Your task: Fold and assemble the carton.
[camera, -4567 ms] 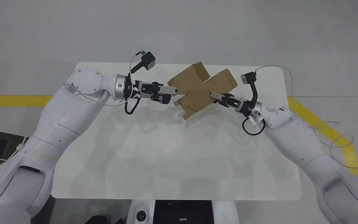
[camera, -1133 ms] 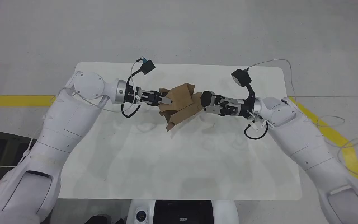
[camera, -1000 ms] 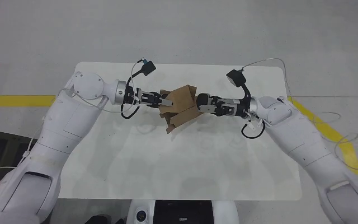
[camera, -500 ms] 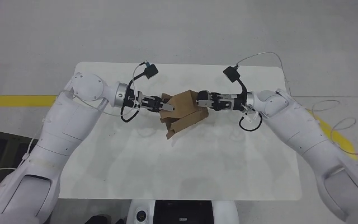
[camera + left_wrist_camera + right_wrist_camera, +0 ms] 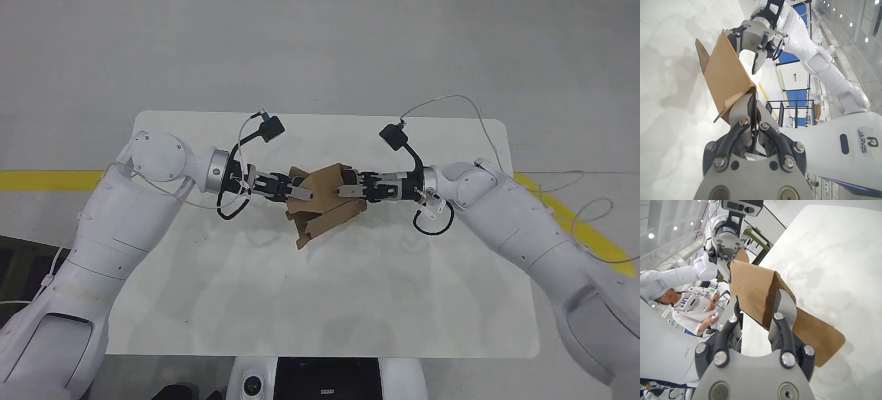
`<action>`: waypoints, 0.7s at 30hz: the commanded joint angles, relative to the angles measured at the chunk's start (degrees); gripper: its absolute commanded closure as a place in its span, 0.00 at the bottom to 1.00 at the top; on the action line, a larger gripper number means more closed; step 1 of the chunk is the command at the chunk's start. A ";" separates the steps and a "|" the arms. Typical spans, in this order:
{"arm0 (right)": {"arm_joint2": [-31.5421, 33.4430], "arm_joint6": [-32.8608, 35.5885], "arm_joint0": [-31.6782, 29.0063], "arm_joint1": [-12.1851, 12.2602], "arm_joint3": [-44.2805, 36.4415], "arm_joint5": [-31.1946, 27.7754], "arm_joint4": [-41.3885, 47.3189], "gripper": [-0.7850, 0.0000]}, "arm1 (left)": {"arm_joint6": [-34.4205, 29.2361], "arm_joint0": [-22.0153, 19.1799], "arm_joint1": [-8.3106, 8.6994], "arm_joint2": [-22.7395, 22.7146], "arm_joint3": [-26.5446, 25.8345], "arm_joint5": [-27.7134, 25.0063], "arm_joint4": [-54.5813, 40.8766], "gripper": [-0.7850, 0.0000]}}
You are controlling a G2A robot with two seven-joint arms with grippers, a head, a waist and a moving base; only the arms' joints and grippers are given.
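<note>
The right gripper point(image 5: 758, 296) stood at the near end of the carton point(image 5: 751, 285) with its two fingers spread well apart. One finger point(image 5: 784, 306) lay against a carton wall, just beside a ragged cut edge. The other finger point(image 5: 734, 308) stood near the free edge of the main panel; contact there could not be determined. The carton was brown cardboard, partly folded, positioned over the white table point(image 5: 829, 256). One long flap point(image 5: 819, 340) extended past the right gripper. At the far end, the left gripper point(image 5: 728, 275) was clamped on the carton's corner, just beside a small rounded flap point(image 5: 742, 255).
</note>
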 commanded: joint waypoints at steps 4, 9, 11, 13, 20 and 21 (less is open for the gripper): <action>-2.27 0.48 0.65 -0.35 -1.03 0.47 3.90 0.58 | -0.13 0.08 -0.06 -0.03 0.19 -0.20 0.04 1.00; -4.53 1.65 1.78 -0.04 -1.53 1.64 6.67 0.62 | -0.55 0.13 -0.03 -0.19 0.56 -0.32 0.28 1.00; -5.29 1.95 2.14 0.12 -1.87 1.94 7.98 0.64 | -0.73 0.14 -0.02 -0.27 0.67 -0.29 0.30 1.00; -6.15 2.59 2.67 0.26 -2.32 2.57 8.87 0.65 | -0.92 0.20 0.00 -0.31 0.70 -0.29 0.42 1.00; -6.64 2.78 3.33 0.34 -2.78 2.76 10.14 0.85 | -1.27 0.33 0.01 -0.31 0.60 -0.34 0.49 1.00; -6.64 2.78 3.33 0.34 -2.78 2.76 10.14 0.88 | -1.27 0.33 0.01 -0.31 0.60 -0.34 0.49 1.00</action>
